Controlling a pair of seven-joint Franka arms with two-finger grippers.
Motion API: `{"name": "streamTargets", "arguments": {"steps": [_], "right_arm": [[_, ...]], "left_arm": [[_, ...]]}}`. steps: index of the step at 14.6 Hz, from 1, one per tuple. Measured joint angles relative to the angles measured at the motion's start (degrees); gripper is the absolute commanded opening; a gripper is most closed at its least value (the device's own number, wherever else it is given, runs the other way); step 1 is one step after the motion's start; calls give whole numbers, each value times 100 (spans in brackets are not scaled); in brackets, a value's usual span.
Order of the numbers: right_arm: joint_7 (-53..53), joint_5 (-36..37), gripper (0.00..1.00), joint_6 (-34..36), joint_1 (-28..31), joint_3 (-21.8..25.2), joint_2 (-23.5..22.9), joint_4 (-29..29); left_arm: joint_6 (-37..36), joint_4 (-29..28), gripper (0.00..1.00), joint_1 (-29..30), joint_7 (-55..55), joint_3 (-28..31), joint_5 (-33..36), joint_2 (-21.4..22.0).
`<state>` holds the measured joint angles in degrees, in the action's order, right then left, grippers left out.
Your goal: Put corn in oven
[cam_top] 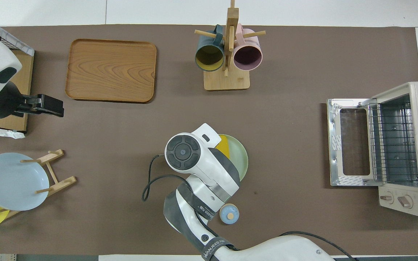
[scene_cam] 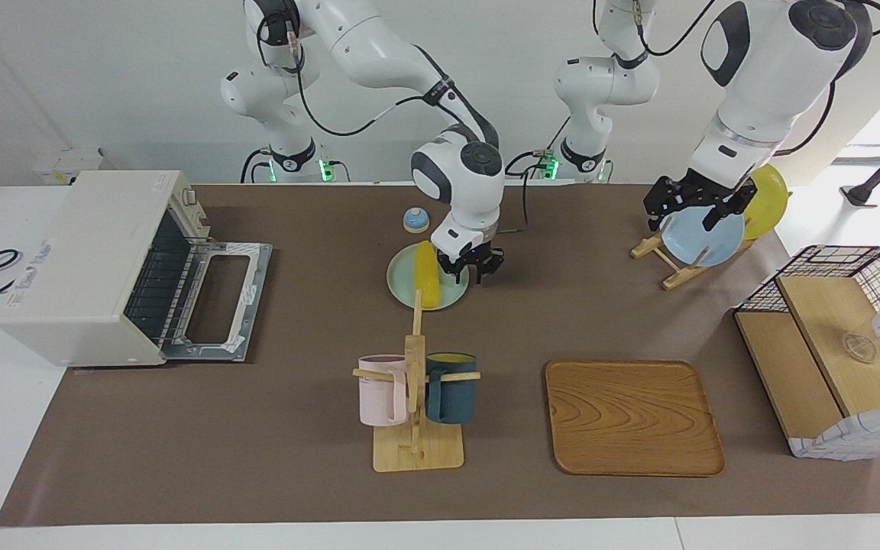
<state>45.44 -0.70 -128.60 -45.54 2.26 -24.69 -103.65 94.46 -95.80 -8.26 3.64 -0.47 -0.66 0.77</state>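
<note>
- Corn (scene_cam: 427, 273) lies on the pale green plate (scene_cam: 402, 284) at mid-table, not yet lifted.
- My right gripper (scene_cam: 470, 263) is low at the plate's edge beside the cob; its fingers are about half open; I cannot tell whether they are moving.
- My left gripper (scene_cam: 688, 206) waits wide open over the mat near the plate rack (scene_cam: 669, 263).
- Oven (scene_cam: 96, 263) stands at my right arm's end, door (scene_cam: 218, 298) down, rack bare; bare mat between.
</note>
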Motion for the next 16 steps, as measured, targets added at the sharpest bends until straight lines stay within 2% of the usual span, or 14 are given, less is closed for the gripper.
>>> {"name": "streamTargets", "arguments": {"steps": [6,11,16], "right_arm": [[-56,94,0,87,6,5,183,-177],[-1058,605,0,1576,416,73,228,758],[-2070,1032,0,2639,1191,129,631,906]], "left_arm": [[1,0,100,11,0,17,0,2],[4,0,100,10,0,16,0,5],[4,0,100,30,0,58,0,5]]}}
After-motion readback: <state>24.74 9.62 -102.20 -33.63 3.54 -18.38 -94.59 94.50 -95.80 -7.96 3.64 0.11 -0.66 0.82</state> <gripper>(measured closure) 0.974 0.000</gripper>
